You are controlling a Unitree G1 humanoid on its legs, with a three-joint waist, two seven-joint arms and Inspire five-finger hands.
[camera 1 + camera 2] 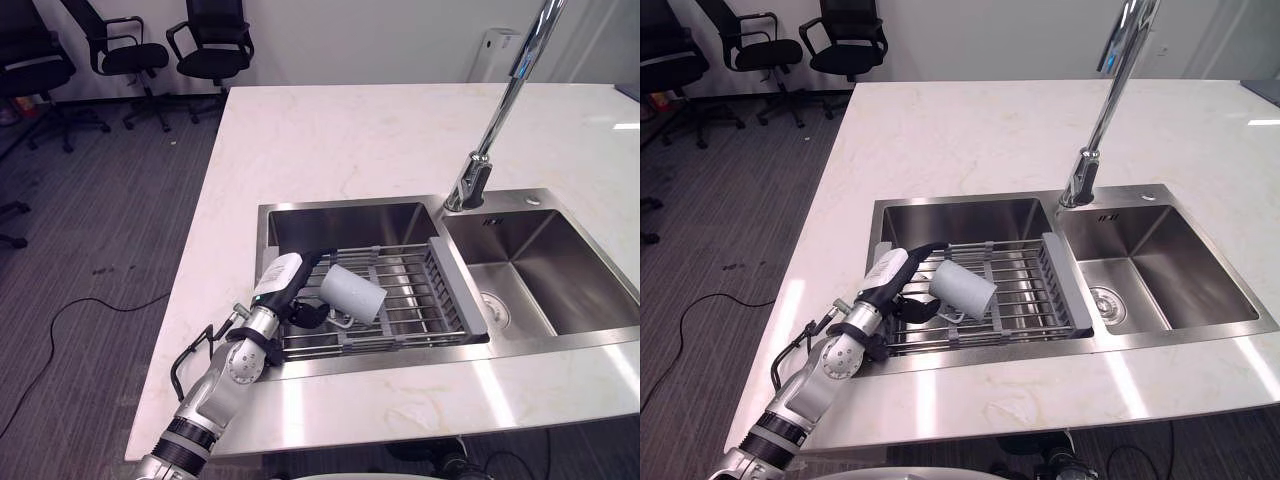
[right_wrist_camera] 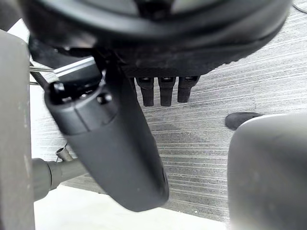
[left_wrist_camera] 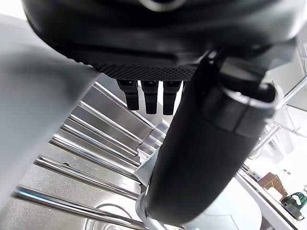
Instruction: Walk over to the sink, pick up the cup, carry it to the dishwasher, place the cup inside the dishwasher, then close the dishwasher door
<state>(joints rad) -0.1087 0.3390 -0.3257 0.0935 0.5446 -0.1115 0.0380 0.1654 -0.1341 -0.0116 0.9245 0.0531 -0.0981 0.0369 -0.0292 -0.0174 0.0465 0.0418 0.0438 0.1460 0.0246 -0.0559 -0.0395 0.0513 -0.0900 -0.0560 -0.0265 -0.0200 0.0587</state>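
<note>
Lying sideways on rack (image 1: 420,300), cup (image 1: 352,293) just beside fingers (image 3: 150,98) of left hand (image 1: 287,290)

We are looking at a sink (image 1: 590,285) sitting in the counter (image 1: 350,140), with a rack (image 1: 420,300) lying across its 9 o'clock basin. The cup (image 1: 353,293) is lying on its side on the rack, with the left robot hand (image 1: 275,295) just at its 9 o'clock. The faucet (image 1: 468,185) is standing at the rack's 1 o'clock, behind the basins. Chairs (image 1: 215,45) are standing on the floor (image 1: 90,230) beyond the counter at 11 o'clock.

Head cameras overlook sink (image 1: 560,285); wrist cameras close.
</note>
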